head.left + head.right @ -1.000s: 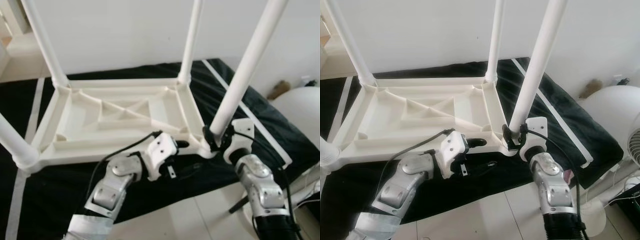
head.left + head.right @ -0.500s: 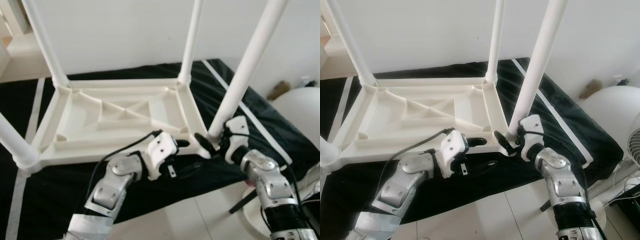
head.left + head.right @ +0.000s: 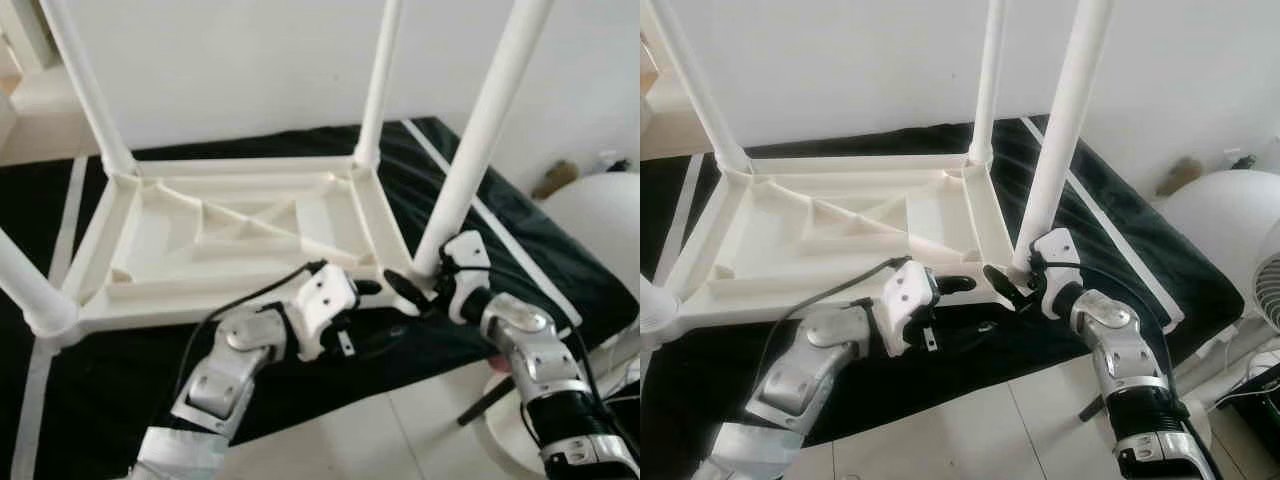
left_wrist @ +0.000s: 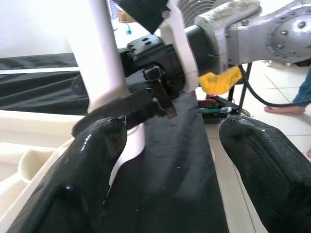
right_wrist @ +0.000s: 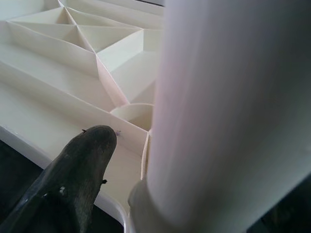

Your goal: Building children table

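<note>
Step in hand: judged, seating the near right leg in its corner socket; all four legs stand in place.
Next move: judged, calls for a firm hold at the leg base and a turn or downward press, with the top held steady.

Head views
Table top [image 3: 240, 235]: white moulded plastic, upside down on a black mat [image 3: 520, 250] over pale floor tiles; underside ribbed with thin diagonal webs.
Leg [image 3: 470, 150]: smooth white tube, upright in the near right corner.
Right gripper [image 3: 1018, 284]: at the leg base; one finger [image 3: 997, 281] lies across the corner on the inner side, fingers spread around the base, grip not confirmed.
Left gripper [image 3: 362, 292]: at the near rail, just left of that corner; glossy black fingers.

Left wrist view
Left fingers [image 4: 92, 160]: well apart, nothing between them; one rests by the rail edge.
Leg [image 4: 104, 63]: right gripper's dark finger crosses its foot.

Right wrist view
Leg [image 5: 228, 111]: close, matte white, collar at its foot.
Finger [image 5: 80, 170]: rounded black tip, just beside the socket wall, apart from the leg.
</note>
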Controlling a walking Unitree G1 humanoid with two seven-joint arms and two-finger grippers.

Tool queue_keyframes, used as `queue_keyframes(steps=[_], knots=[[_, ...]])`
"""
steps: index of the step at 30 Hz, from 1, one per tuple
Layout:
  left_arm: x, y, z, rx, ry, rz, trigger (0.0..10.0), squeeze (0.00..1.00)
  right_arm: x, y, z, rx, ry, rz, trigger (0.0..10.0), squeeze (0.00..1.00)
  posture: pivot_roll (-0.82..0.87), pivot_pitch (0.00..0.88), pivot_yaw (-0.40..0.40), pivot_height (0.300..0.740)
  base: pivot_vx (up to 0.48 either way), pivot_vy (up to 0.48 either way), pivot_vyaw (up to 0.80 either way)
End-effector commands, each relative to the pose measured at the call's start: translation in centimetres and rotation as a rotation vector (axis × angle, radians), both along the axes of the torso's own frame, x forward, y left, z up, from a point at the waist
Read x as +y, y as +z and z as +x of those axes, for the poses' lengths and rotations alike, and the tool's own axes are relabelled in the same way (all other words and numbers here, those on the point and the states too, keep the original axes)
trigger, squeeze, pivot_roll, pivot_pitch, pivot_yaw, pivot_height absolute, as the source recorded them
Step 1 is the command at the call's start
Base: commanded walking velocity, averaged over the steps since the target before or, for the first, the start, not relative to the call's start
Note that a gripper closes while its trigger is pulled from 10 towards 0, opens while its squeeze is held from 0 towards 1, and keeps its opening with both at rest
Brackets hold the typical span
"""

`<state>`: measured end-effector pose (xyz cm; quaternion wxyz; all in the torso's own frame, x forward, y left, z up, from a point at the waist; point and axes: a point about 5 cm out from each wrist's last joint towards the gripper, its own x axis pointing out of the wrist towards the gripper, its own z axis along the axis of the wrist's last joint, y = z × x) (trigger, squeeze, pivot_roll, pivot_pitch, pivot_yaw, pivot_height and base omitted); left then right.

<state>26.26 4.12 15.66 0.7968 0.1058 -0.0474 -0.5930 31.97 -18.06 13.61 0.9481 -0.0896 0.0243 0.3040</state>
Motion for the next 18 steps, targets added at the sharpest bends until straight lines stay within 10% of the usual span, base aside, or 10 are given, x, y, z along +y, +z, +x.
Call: queue_keyframes(steps=[1,2,3,4,12,14,15,16,18], knots=[[-0.1,-0.7,-0.1,0.028,0.022,0.019,10.0,0.0,0.0,-0.3,0.1,0.0,0.023,-0.031,10.0,0.0,-0.07,0.029,-0.021,0.74,0.0,0.0,0.0],[-0.2,-1.0,-0.3,0.036,0.017,0.026,10.0,0.0,0.0,-0.3,0.1,-0.001,0.027,-0.036,3.3,0.0,-0.07,0.029,-0.021,0.74,0.0,0.0,0.0],[-0.3,-1.2,-0.4,0.04,0.014,0.029,10.0,0.0,0.0,-0.4,0.2,-0.001,0.031,-0.039,3.3,0.0,-0.07,0.029,-0.021,0.74,0.0,0.0,0.0],[-0.4,-1.3,-0.4,0.051,0.013,0.026,10.0,0.0,0.0,-0.5,0.2,-0.001,0.033,-0.039,0.0,0.0,-0.07,0.027,-0.025,0.74,0.0,0.0,0.0],[-0.4,-1.3,-0.4,0.054,0.022,0.014,10.0,0.0,0.0,-1.2,-0.2,0.02,0.033,-0.032,0.0,0.0,-0.07,0.022,-0.022,0.74,0.0,0.0,0.0],[-0.3,-1.1,-0.2,0.051,0.033,0.008,10.0,0.0,-0.2,-1.6,-0.3,0.034,0.023,-0.03,4.5,0.0,-0.07,0.02,-0.017,0.74,0.0,0.0,0.0],[-0.3,-1.1,-0.2,0.051,0.033,0.008,10.0,0.0,-0.2,-1.6,-0.3,0.034,0.023,-0.03,4.5,0.0,-0.07,0.02,-0.017,0.74,0.0,0.0,0.0],[-0.3,-1.0,0.0,0.045,0.037,0.008,10.0,0.0,-0.2,-1.8,-0.4,0.045,0.005,-0.015,10.0,0.0,-0.07,0.02,-0.014,0.74,0.0,0.0,0.0],[-0.1,-0.9,0.3,0.036,0.053,0.007,10.0,0.0,-0.4,-2.0,-0.4,0.059,-0.031,0.008,10.0,0.0,-0.07,0.016,-0.011,0.74,0.0,0.0,0.0]])
